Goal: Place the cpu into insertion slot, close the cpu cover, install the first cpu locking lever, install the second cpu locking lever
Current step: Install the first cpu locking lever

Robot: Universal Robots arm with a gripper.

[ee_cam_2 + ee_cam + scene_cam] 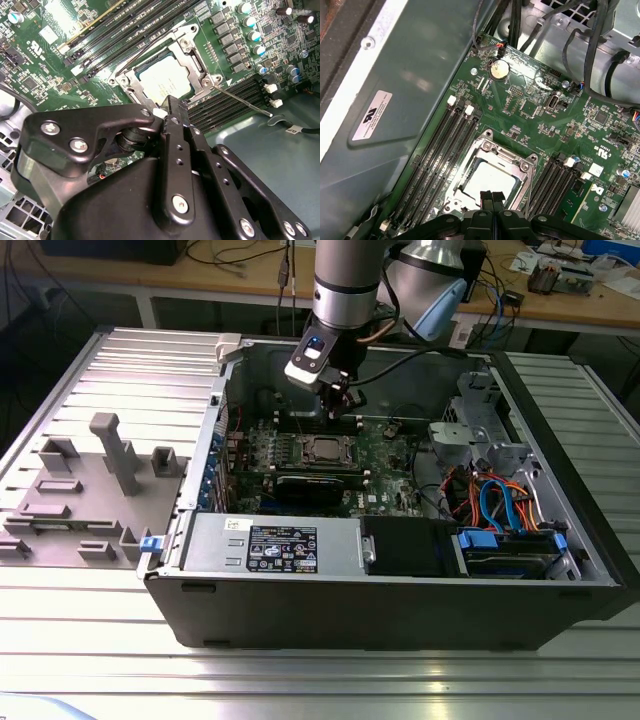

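Hanging down into the open computer case [400,610], the end effector [338,398] sits low over the green motherboard [385,455]. Its two black fingers [485,196] are pressed together with nothing between them. In the second wrist view the end effector [172,107] has its tips right at the edge of the insertion slot [124,81], at or just above the metal frame; whether they touch it I cannot tell.

The cpu [165,82] lies flat in that slot just beyond the fingertips, its pale silver top facing up. The cpu cover [196,44] is down around it, so the chip shows through the square window. The first wrist view shows the same: the end effector [492,196] hangs at the near side of the cpu [487,181], with the cpu cover [506,152] framing it.

A thin lever rod [242,101] runs away from the socket corner beside the end effector, slanting across the black memory slots [225,107] to a hooked end over the grey case floor. A second wire lever [142,52] lies along the far side of the socket. Whether either one is latched I cannot tell.

Farther from the end effector, a round coin battery [499,70] sits on the board. The case stands on a ribbed metal counter [100,640], and grey fixture blocks [110,455] stand well off toward the exterior view's left of the end effector.
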